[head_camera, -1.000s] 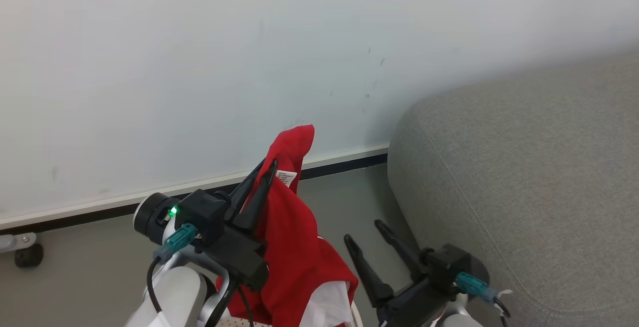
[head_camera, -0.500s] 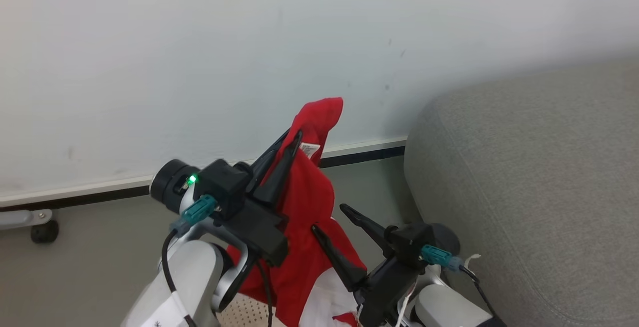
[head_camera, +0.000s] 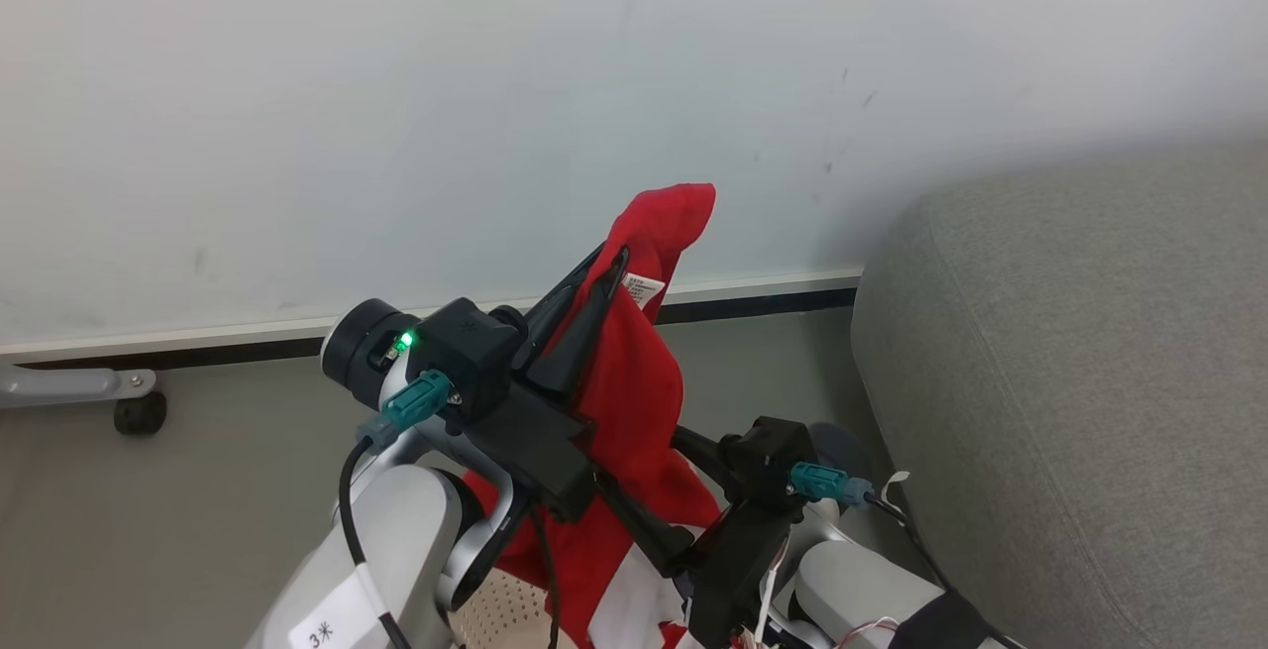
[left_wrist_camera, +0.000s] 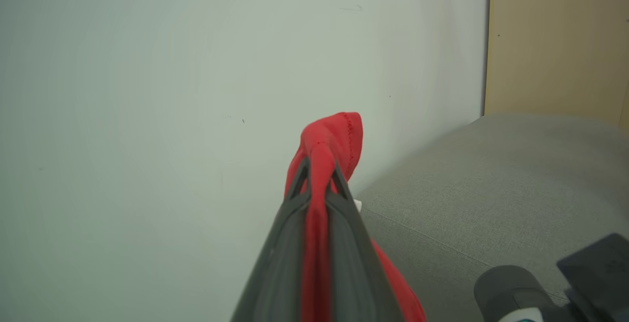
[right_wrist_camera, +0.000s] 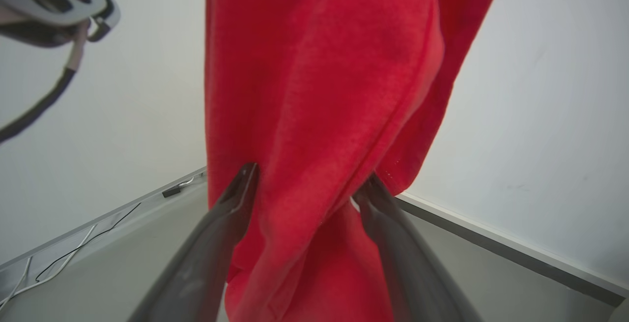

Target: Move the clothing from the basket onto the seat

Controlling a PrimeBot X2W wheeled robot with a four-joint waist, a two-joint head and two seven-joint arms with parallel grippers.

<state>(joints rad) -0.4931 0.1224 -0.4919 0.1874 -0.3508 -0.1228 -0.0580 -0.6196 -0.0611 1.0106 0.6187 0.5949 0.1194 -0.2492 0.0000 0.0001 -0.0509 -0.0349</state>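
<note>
Pale wall (head_camera: pixel 396 84) and grey floor (head_camera: pixel 198 510) behind. Left gripper (head_camera: pixel 606 270): fingers pressed together on a fold of red clothing (head_camera: pixel 634 401). The cloth tip pokes above the fingertips, a white tag (head_camera: pixel 644 289) sits just right of them, and the rest hangs below. Right gripper (right_wrist_camera: pixel 309 174): fingers spread, the hanging cloth between them. Basket (head_camera: pixel 495 614) – a perforated patch, under the left gripper. Seat (head_camera: pixel 1070 381) – right of both grippers, apart from the cloth.
</note>
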